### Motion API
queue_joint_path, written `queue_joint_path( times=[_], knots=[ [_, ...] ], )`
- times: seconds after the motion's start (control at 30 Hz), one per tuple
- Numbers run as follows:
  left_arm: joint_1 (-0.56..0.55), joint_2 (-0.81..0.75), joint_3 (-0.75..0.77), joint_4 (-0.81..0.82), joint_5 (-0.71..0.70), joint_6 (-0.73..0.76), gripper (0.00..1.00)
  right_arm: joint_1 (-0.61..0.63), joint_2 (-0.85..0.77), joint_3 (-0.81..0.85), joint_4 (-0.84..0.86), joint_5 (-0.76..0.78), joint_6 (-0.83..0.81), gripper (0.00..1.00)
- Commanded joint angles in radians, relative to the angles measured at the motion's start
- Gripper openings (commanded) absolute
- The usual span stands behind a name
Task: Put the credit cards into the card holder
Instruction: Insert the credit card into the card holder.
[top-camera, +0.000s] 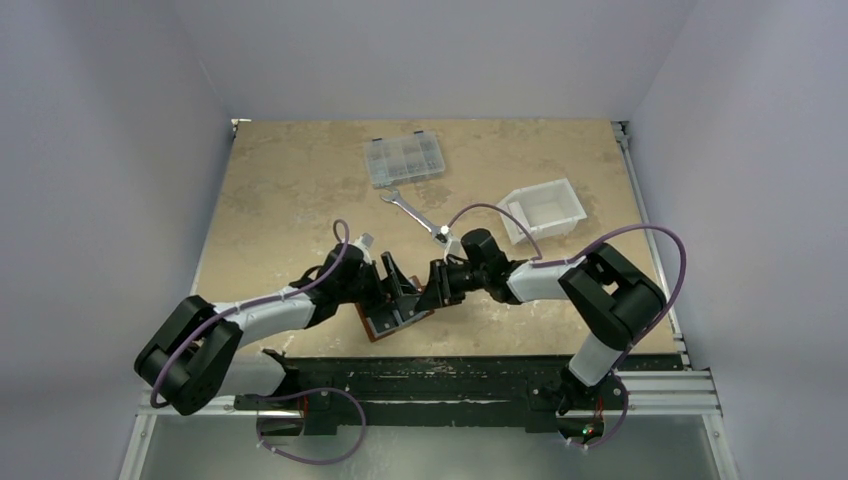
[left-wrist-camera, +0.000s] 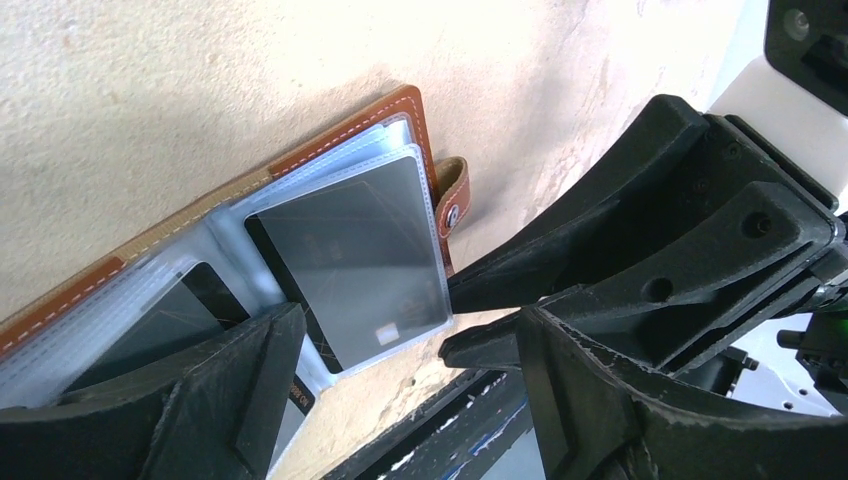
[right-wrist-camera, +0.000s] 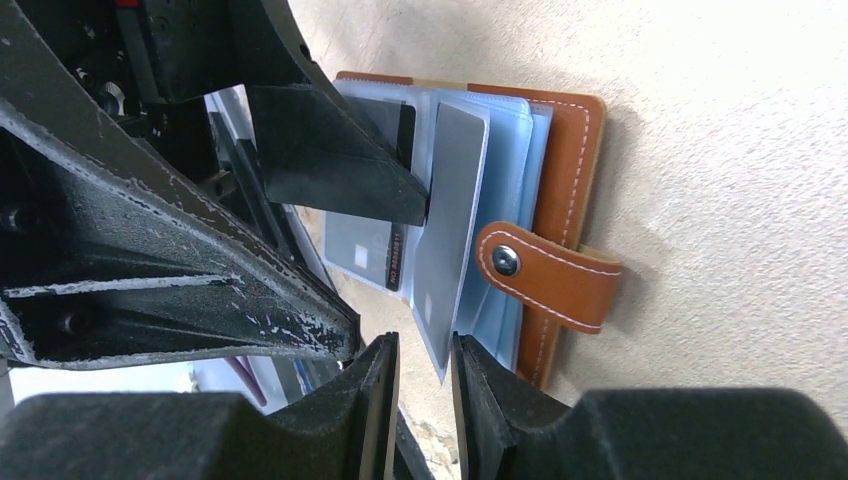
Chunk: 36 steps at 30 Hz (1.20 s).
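The brown card holder (top-camera: 378, 330) (left-wrist-camera: 340, 140) (right-wrist-camera: 575, 150) lies open on the table, its clear sleeves fanned up and its snap strap (right-wrist-camera: 550, 270) sticking out. A grey credit card (left-wrist-camera: 350, 250) (right-wrist-camera: 450, 200) sits in a raised sleeve, and a darker card (left-wrist-camera: 160, 320) shows in the other page. My left gripper (top-camera: 398, 292) (left-wrist-camera: 405, 315) is open wide over the holder, one finger (right-wrist-camera: 330, 170) resting on the sleeves. My right gripper (top-camera: 432, 292) (right-wrist-camera: 425, 345) stands with its jaws slightly apart around the raised sleeve's lower corner, not pinching it.
Farther back on the table are a clear compartment box (top-camera: 404, 160), a silver wrench (top-camera: 415, 212) and a white bin (top-camera: 543, 210). The table's near edge and black rail (top-camera: 450, 375) run just below the holder. Both arms crowd the holder from either side.
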Motion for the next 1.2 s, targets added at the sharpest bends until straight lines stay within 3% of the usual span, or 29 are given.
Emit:
queue_joint_path(
  times=[0.0,0.2,0.33,0.5,0.77,0.97,1.17],
  knots=[
    [-0.002,-0.052,-0.001,-0.159,-0.061,0.03,0.86,0.016,-0.047,0.038,-0.008,0.017,0.003,0.34],
    [-0.002,-0.104,0.042,-0.253,-0.08,0.051,0.9,0.027,-0.074,0.062,-0.032,0.022,-0.013,0.39],
    [-0.003,-0.114,0.033,-0.237,-0.078,0.044,0.91,0.041,-0.041,0.073,0.022,-0.007,0.024,0.38],
    [-0.003,-0.077,0.0,-0.195,-0.076,0.042,0.91,0.044,-0.055,0.068,-0.048,0.068,0.007,0.39],
    [-0.002,-0.053,-0.038,-0.118,-0.055,0.026,0.9,0.05,-0.013,0.053,-0.026,0.056,0.021,0.41],
    [-0.002,-0.053,-0.04,-0.113,-0.055,0.023,0.9,0.06,0.019,0.064,-0.019,0.052,0.026,0.4],
    [-0.002,-0.05,-0.042,-0.11,-0.053,0.022,0.9,0.072,0.019,0.065,0.005,0.043,0.042,0.32]
  ],
)
